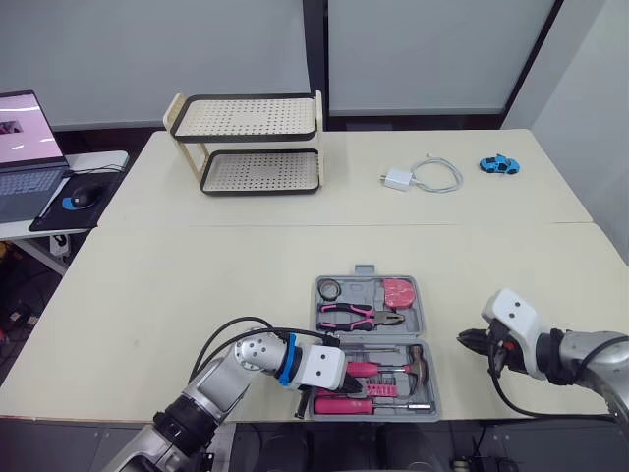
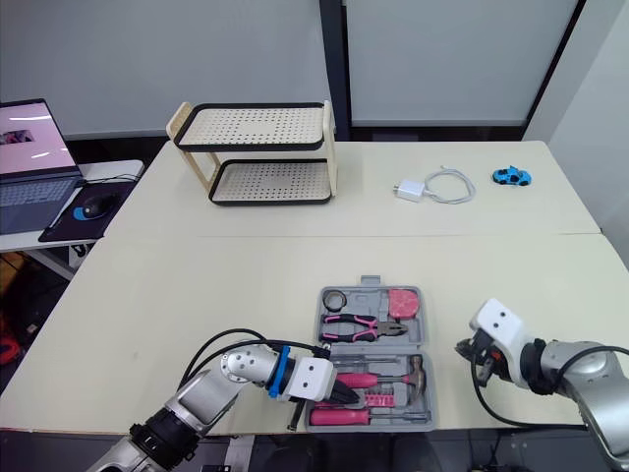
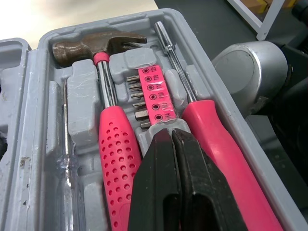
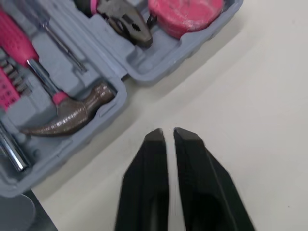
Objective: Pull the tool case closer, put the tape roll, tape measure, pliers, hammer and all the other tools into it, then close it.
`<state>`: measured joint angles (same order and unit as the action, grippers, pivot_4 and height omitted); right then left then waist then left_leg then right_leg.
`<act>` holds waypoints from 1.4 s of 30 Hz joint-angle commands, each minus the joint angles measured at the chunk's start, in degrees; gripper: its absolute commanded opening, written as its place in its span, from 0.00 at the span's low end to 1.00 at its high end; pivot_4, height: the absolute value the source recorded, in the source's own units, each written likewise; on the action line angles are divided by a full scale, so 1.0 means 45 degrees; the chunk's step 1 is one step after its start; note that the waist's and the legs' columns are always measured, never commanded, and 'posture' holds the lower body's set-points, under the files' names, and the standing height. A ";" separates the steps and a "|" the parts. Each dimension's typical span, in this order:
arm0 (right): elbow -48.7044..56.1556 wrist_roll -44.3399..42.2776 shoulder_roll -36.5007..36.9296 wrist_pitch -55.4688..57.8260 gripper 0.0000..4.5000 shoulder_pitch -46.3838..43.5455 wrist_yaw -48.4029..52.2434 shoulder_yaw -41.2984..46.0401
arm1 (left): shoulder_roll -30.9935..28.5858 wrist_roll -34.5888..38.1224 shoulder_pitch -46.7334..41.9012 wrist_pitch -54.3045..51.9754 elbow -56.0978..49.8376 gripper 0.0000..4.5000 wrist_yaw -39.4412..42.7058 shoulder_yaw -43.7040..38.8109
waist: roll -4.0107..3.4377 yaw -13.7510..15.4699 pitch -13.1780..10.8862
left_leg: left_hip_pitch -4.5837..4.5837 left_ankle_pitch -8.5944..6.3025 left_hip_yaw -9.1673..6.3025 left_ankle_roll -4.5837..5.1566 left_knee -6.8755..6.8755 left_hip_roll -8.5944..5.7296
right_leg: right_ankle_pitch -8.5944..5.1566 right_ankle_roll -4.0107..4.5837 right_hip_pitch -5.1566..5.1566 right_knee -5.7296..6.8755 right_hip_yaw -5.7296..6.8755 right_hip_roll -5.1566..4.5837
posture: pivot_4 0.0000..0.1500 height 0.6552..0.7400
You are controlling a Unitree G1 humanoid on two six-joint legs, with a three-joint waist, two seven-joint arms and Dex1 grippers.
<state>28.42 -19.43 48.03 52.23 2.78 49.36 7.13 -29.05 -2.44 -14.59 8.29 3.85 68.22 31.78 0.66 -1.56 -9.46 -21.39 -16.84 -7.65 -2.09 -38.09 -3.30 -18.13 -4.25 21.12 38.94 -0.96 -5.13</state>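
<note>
The grey tool case lies open near the table's front edge. Its far half holds a black tape roll, pink tape measure and pink-handled pliers. The near half holds the hammer, a strip of bits and a pink screwdriver. My left gripper is shut, with its tips over the bit strip inside the near half. To the right of the case my right gripper is shut just above bare table, pointing at the case's edge by the hammer head.
A two-tier perforated shelf stands at the back left. Farther right at the back are a white charger with cable and a blue toy car. A laptop and mouse sit on a side table at the left.
</note>
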 commanded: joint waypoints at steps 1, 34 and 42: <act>-0.0120 -0.1235 -0.0513 0.2082 0.37 -0.1197 -0.0539 0.0607 | -0.0219 -0.0593 -0.0015 -0.0040 0.0261 0.00 -0.0022 0.0262 | -0.0001 0.0009 0.0001 | -0.0001 0.0000 -0.0004 0.0000 0.0001 -0.0002 | 0.0000 0.0000 -0.0002 0.0000 0.0002 0.0000 | 1.00 1.00; -0.9190 -0.1736 -0.5579 0.3799 1.00 -0.7627 -0.3410 -0.0636 | -0.0738 -0.0757 -0.0173 -0.0555 0.0163 0.00 0.0649 0.0692 | -0.0040 -0.0116 0.0053 | 0.0002 0.0002 -0.0001 -0.0002 0.0009 -0.0001 | 0.0001 0.0002 0.0032 0.0015 -0.0006 0.0010 | 1.00 1.00; -0.9971 -0.1957 -0.5809 0.3153 1.00 -0.7969 -0.2407 -0.0731 | -0.0931 -0.0880 -0.0088 -0.0205 0.0658 0.00 0.0596 0.0705 | -0.0039 -0.0234 0.0093 | 0.0016 0.0001 -0.0001 0.0000 0.0022 0.0003 | 0.0001 0.0002 0.0027 0.0015 -0.0009 0.0015 | 1.00 1.00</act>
<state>-16.05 -26.55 22.85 67.04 -32.35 36.41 4.40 -31.52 -3.25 -16.34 8.17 3.60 70.66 33.52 0.49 -2.61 -9.04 -21.28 -16.84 -7.66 -2.09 -37.97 -3.29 -18.12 -4.24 21.22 39.00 -1.00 -5.06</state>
